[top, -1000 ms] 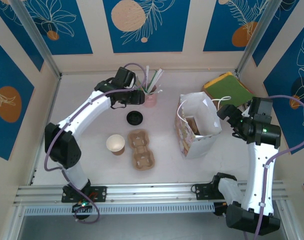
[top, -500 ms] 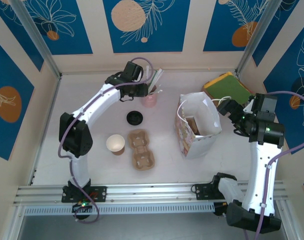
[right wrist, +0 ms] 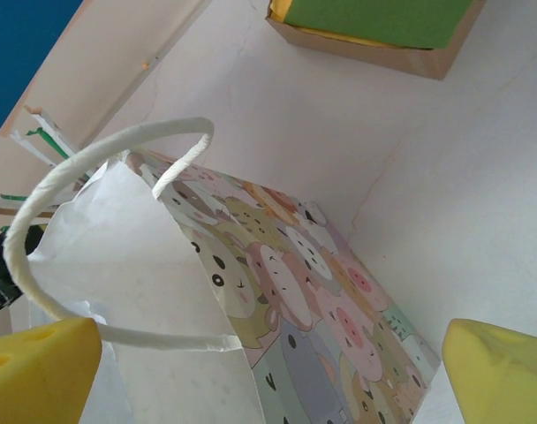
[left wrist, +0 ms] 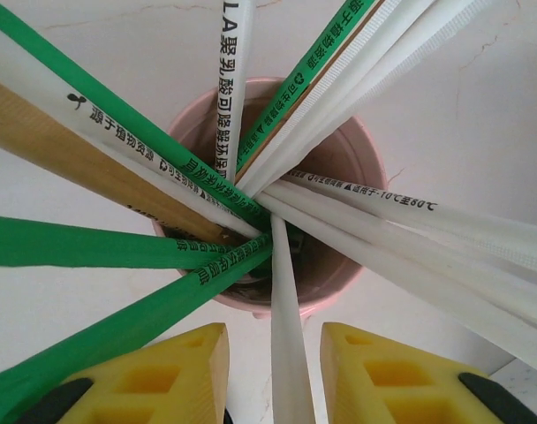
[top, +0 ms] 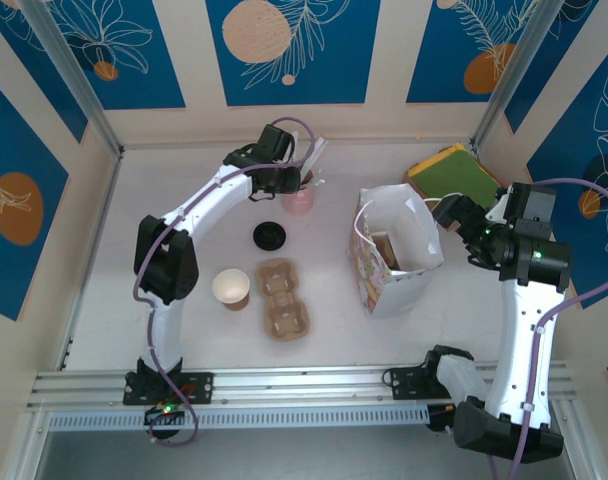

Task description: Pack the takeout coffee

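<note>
Farthest to my left, a lidless brown paper cup (top: pixel 231 288) stands on the table, pale inside. Just behind it and to the right lies a loose black lid (top: pixel 270 236), apart from the cup. A brown two-slot tray (top: pixel 282 298) sits beside the cup, both slots bare. The takeout coffee, meaning a capped cup, I cannot place.

My left gripper (left wrist: pixel 275 353) hangs over the pink cup (left wrist: pixel 357 163) at the back of the table, which is crowded with green and white wrapped straws (left wrist: pixel 118 115). One white straw (left wrist: pixel 286 336) runs between my yellow fingers (left wrist: pixel 185 371). The jaws stand partly apart, with a sliver of gap on either side of it, so I am not pinching it.

Further right stands the white paper bag (top: pixel 404 265), its mouth open. Something brown is inside, but I cannot tell what. My right gripper (right wrist: pixel 268 349) is spread wide just beside the bag's far edge, and the looped handle (right wrist: pixel 101 150) lies between its fingers, untouched. Behind it sits a green-topped box (top: pixel 456 178).
</note>
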